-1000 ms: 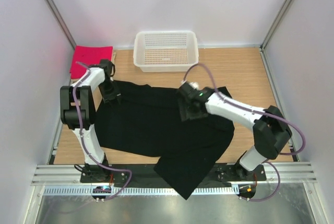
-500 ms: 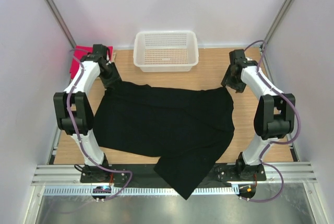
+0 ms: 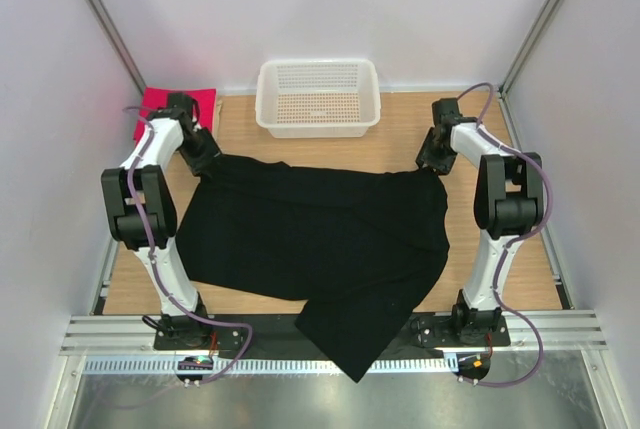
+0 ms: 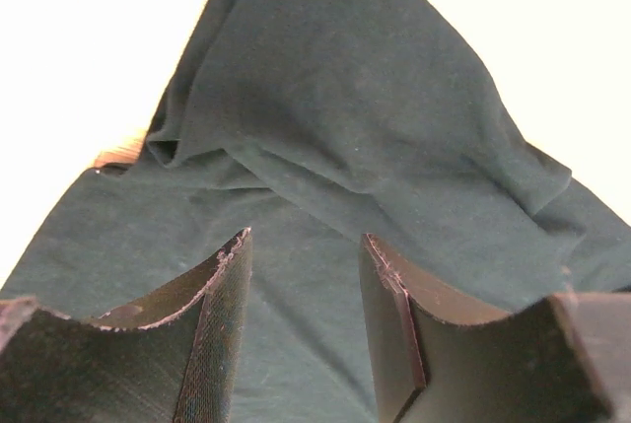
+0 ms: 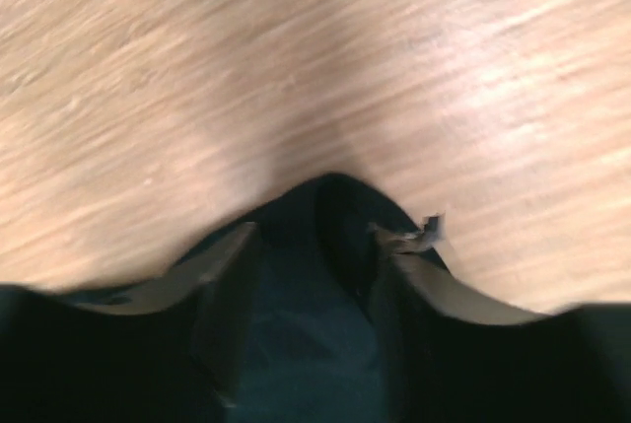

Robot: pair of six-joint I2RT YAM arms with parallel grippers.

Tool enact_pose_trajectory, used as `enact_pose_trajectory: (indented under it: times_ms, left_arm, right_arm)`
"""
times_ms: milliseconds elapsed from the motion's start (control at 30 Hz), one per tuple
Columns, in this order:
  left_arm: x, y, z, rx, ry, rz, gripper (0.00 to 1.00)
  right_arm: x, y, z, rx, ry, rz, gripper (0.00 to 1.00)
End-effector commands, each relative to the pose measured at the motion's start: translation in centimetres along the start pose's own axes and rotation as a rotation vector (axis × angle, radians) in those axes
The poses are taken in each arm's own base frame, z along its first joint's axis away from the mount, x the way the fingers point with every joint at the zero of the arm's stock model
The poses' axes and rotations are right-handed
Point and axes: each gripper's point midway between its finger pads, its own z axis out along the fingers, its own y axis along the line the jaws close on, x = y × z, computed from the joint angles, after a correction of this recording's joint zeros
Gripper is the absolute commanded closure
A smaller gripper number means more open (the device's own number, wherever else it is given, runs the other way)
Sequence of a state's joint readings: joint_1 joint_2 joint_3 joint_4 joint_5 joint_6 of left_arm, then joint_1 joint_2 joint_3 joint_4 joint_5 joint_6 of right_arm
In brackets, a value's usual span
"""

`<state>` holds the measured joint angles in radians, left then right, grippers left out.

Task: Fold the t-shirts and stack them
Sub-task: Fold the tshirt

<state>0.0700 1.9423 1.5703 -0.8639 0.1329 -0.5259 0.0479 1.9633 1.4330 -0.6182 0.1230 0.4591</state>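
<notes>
- The big black t-shirt (image 3: pixel 310 239) is lying spread out on the wooden table (image 3: pixel 400 144). It is looking soft and floppy, and one pointed corner is hanging over the near edge between the two arm bases.
- The left gripper (image 4: pixel 304 241) is sitting at the far left corner of this shirt. Its two dark, flat fingers (image 4: pixel 222 324) are standing apart and are not pinching anything. The smooth cloth is showing in the gap between them.
- Just past those fingers the cloth is bunching up into soft folds that make a pointy hill shape.
- The right gripper (image 5: pixel 314 231) is sitting at the far right corner of the shirt. That picture is blurry. Its fingers are standing apart, and a small rounded tip of black cloth is lying between them on the pale, streaky wood.
- A bright pink-red t-shirt (image 3: pixel 165 104) is lying flat in the far left corner, behind the left arm.
- A white plastic basket (image 3: pixel 318 129) full of tiny holes is sitting at the far middle of the table, near the black shirt but not touching it.
</notes>
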Motion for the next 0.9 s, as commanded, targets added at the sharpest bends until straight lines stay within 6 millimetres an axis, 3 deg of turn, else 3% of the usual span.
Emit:
enact_pose_trajectory:
  times_ms: [0,67,167,200,267,400,433,533,567,667,767,867]
  left_arm:
    - [-0.9,-0.2,-1.0,0.038,-0.024,-0.011,0.51]
    - [-1.1,0.0,-1.1,0.038,-0.028,-0.015,0.51]
    - [-1.5,0.3,-1.2,0.034,-0.038,-0.019,0.51]
    - [-1.5,0.3,-1.1,0.031,-0.036,-0.021,0.51]
    - [-1.6,0.3,-0.8,0.032,-0.033,-0.023,0.51]
    - [-1.5,0.2,-0.2,0.034,-0.025,-0.042,0.51]
    - [-1.4,0.3,0.0,0.034,-0.021,-0.047,0.51]
    - [-1.8,0.0,0.3,0.047,-0.030,-0.065,0.51]
    - [-2.0,-0.3,0.5,0.058,-0.032,-0.065,0.55]
    - [-1.9,-0.8,1.0,0.088,-0.019,-0.079,0.59]
    - [-1.3,0.2,1.6,0.037,-0.004,-0.089,0.59]
    - [-0.6,2.1,1.5,-0.048,-0.017,-0.100,0.65]
  right_arm:
    - [-2.8,1.1,0.7,-0.023,-0.067,0.046,0.50]
    - [-3.1,-0.1,1.7,0.030,-0.068,0.071,0.55]
    - [-4.7,-1.6,1.9,0.098,-0.135,0.110,0.81]
    - [-5.0,-1.6,1.9,0.107,-0.148,0.110,0.85]
    - [-6.3,-3.7,2.0,0.164,-0.183,0.145,0.88]
    - [-8.1,-3.2,2.2,0.145,-0.198,0.147,0.89]
    - [-8.0,-2.7,2.5,0.125,-0.182,0.136,0.87]
    - [-7.7,-1.4,2.9,0.078,-0.117,0.134,0.63]
    - [-8.3,-1.2,2.4,0.074,-0.120,0.141,0.54]
    - [-8.5,-1.4,0.8,0.094,-0.112,0.114,0.40]
    - [-8.4,-3.2,-2.1,0.200,-0.104,0.038,0.32]
    - [-8.5,-4.0,-5.1,0.239,-0.138,0.008,0.31]
